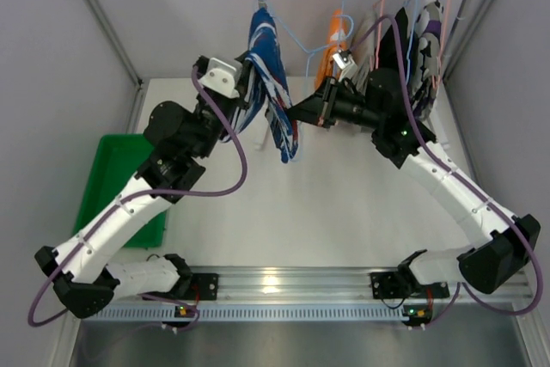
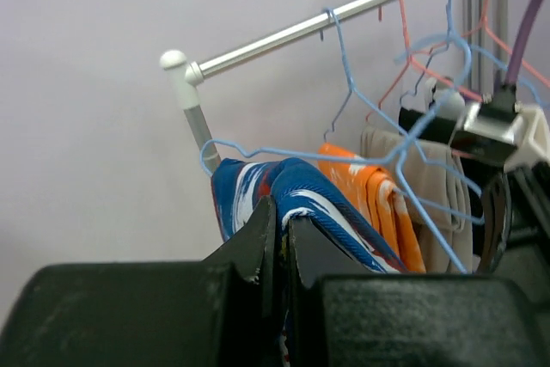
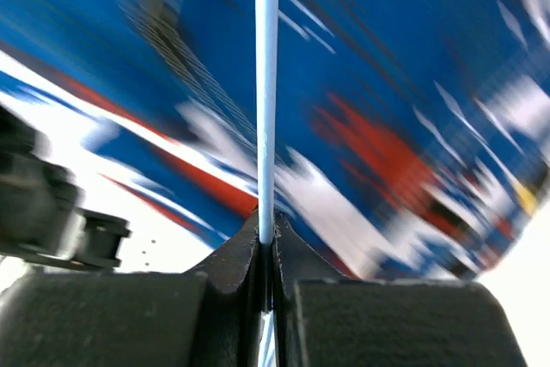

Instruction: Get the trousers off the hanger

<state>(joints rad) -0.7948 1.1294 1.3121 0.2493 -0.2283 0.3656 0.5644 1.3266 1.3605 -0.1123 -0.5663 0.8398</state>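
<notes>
Left fingers point(image 2: 254, 247) are clenched on a fold of the blue trousers point(image 1: 277, 118), right where the cloth drapes over the bar. Right fingers point(image 3: 232, 266) are clamped on the thin pale-blue wire of the hanger point(image 3: 266, 83), with the patterned cloth just behind it.

The blue trousers hang doubled over that hanger on the rail point(image 2: 284, 38), above the tabletop point(image 1: 344, 212). The orange trousers point(image 2: 378, 199) are just beside them and the grey trousers point(image 2: 443, 186) come after.

Handling, as I judge it:
- The cloth is soft, light and floppy. It won't hold shape and will bunch and trail once it's free.
- It looks smooth, so it should slide over the wire, though a seam could snag.
- The wire is springy and the hook is loose on the rail, so you should brace it while you pull.

Best hold is a thick fold near the bar, pinched through both layers. A thin edge is likely to slip out. Pull sideways along the bar, not down, or the hanger tips.
</notes>
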